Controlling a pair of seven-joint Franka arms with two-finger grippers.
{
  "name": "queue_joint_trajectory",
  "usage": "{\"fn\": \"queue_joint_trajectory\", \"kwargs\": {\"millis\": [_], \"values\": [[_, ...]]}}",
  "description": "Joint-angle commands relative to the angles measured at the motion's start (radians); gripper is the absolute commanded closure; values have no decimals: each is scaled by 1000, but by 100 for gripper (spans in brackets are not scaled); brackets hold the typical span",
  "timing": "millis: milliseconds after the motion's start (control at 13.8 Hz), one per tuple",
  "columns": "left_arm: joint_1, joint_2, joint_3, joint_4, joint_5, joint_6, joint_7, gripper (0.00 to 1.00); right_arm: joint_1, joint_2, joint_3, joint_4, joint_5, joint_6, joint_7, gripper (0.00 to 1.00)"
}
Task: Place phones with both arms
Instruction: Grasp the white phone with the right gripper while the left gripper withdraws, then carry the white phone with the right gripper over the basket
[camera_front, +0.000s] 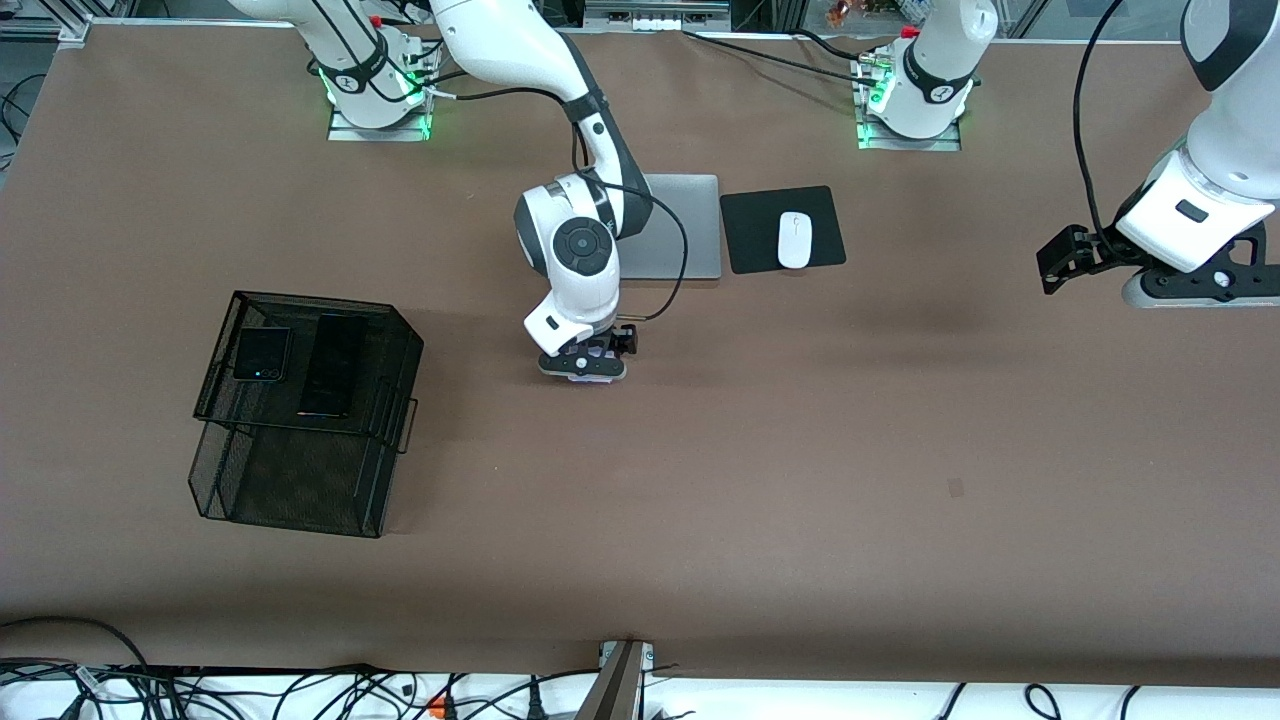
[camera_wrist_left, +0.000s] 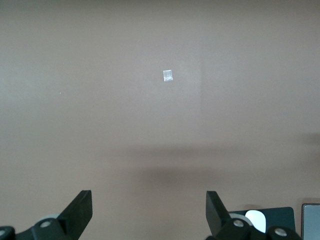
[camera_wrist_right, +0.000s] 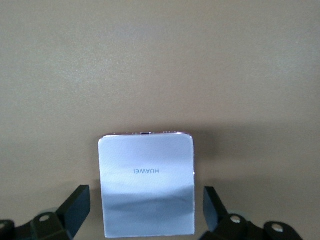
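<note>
Bare table (camera_front: 800, 480) all round the pale phone (camera_wrist_right: 146, 182); wire basket (camera_front: 300, 420) well apart, toward the right arm's end.

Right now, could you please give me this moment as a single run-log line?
right gripper: open, astride pale phone on table | left gripper: open, waiting over bare table | two black phones on mesh tray

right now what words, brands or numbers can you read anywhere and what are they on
"HUAWEI": on the pale lavender-white phone lying on the table between the open jaws of the right gripper; it shows upside down in the right wrist view.
The round caps on the arm bases carry small marks too small to read.
No text shows on the two black phones in the mesh tray, the mouse or the laptop.
</note>
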Motion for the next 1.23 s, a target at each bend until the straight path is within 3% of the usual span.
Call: {"fn": "queue_joint_trajectory", "kwargs": {"millis": [0, 363, 435, 508, 580, 725, 870, 1160], "values": [[-12, 7, 10, 19, -19, -11, 3, 0, 9, 2, 10, -21, 13, 40, -10, 0], [-13, 7, 10, 19, -19, -13, 3, 0, 6, 3, 10, -40, 13, 61, -19, 5], [-13, 7, 10, 19, -19, -13, 3, 0, 6, 3, 11, -40, 13, 61, -19, 31], [-13, 7, 10, 19, -19, -11, 3, 0, 6, 2, 11, -40, 13, 60, -21, 62], [-13, 8, 10, 19, -19, -11, 3, 0, 6, 0, 10, -40, 13, 57, -21, 79], [-13, 8, 10, 19, -19, -11, 3, 0, 7, -17, 7, -34, 13, 48, -33, 99], [-13, 8, 10, 19, -19, -11, 3, 0, 7, -66, -24, -13, 10, -55, -33, 100], [-13, 10, 10, 19, -19, -11, 3, 0, 10, -196, -183, 111, -1, -412, -56, 100]]}}
